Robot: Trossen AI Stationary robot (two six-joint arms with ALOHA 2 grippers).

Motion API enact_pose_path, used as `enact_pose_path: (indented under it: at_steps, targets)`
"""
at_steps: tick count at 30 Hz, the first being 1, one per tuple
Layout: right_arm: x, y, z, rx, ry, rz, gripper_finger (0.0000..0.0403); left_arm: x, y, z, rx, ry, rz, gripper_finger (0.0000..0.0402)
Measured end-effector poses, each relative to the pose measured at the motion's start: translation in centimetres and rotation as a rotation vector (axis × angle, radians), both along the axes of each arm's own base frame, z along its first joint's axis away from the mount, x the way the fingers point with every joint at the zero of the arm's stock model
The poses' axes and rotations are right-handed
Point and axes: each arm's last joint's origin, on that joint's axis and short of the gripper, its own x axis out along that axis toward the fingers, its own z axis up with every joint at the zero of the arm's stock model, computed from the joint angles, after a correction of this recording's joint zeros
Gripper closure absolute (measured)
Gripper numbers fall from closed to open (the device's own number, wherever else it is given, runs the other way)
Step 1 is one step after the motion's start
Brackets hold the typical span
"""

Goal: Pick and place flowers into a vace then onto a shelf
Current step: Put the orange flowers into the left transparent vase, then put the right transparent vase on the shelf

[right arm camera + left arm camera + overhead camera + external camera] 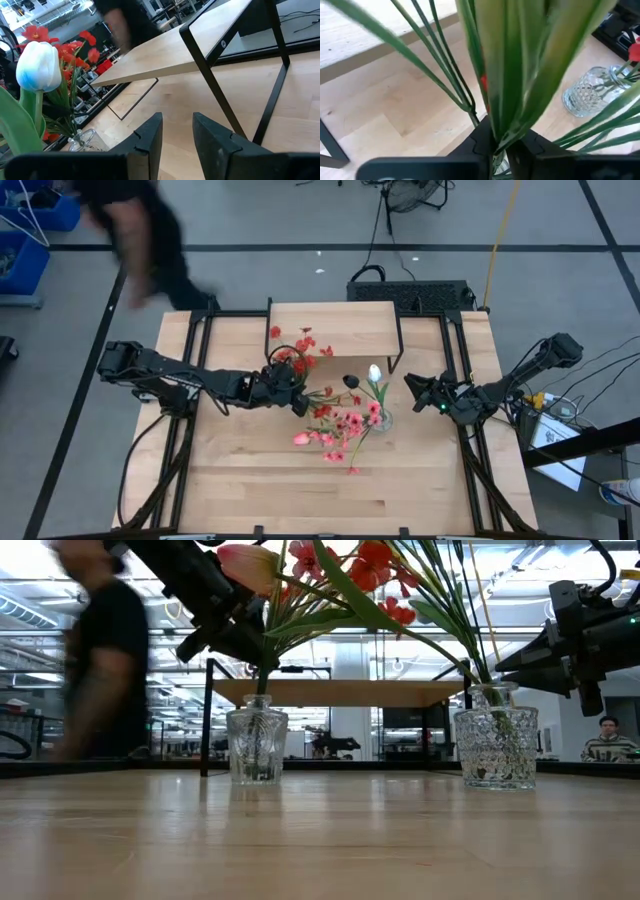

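Two cut-glass vases stand on the table in front of the shelf. The left vase holds a bunch of green stems with red blossoms. My left gripper is just above its mouth, shut on those stems. The right vase carries a white tulip, pink sprays and a pink tulip bud that lean toward the near edge. My right gripper hovers open to the right of that vase, and its fingers point at the shelf leg. My left gripper pinches the bundle of green stems and leaves between its two fingers, a little above the vase's mouth. It comes slanting down from the table's left, with the fingers across the stems. The stems' lower ends stand in the left vase, and the blossoms fan out above.
The shelf board stands on thin black legs just behind both vases. A person moves past the table's far left corner, and another sits in the room behind. The near half of the tabletop is bare wood.
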Motion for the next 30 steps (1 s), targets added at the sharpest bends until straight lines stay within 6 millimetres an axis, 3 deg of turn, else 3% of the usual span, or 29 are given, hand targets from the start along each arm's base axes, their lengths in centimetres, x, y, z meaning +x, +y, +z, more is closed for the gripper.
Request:
enact_pose_path:
  at_steps: [4, 13, 18, 23, 30]
  targets:
    - [0.0, 0.0, 0.0, 0.0, 0.0, 0.0, 0.0303, -0.1, -0.5, 0.0, 0.01, 0.002, -0.004, 0.0344]
    - [0.0, 0.0, 0.0, 0.0, 0.0, 0.0, 0.0303, -0.3, -1.3, -0.1, 0.017, 0.005, -0.01, 0.0192]
    - [0.0, 0.0, 0.0, 0.0, 0.0, 0.0, 0.0303, -0.7, -1.5, 0.7, -0.035, -0.035, 0.003, 0.0135]
    - [0.0, 0.0, -0.1, -0.005, 0.007, 0.0, 0.0303, -1.5, -1.5, 1.8, 0.006, -0.073, 0.036, 0.011]
    - [0.1, 0.1, -0.3, -0.008, 0.02, -0.002, 0.0303, -2.1, -1.4, 2.9, -0.02, -0.104, 0.025, 0.0117]
